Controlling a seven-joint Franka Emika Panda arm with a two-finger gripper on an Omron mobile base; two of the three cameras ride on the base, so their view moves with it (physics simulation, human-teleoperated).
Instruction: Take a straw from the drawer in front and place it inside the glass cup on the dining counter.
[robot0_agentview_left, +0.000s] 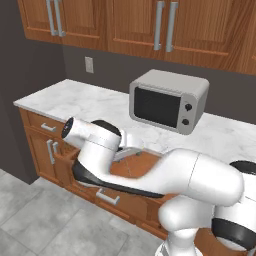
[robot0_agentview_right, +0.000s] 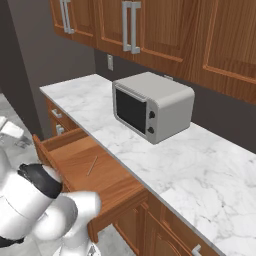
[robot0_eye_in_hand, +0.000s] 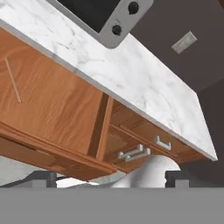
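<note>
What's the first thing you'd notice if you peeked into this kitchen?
Probably the silver microwave sitting on the white marble counter under the wooden cupboards. Just below the counter's edge a wide wooden drawer is pulled out, with one thin straw lying alone on its floor. The big white robot arm bends across in front of the counter.

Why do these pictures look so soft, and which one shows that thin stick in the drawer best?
All are rendered with flat, even light. Right base view: the arm's edges smear, while the straw reads faintly on the open drawer floor. Hand view: tilted, yet the straw shows plainest.
</note>
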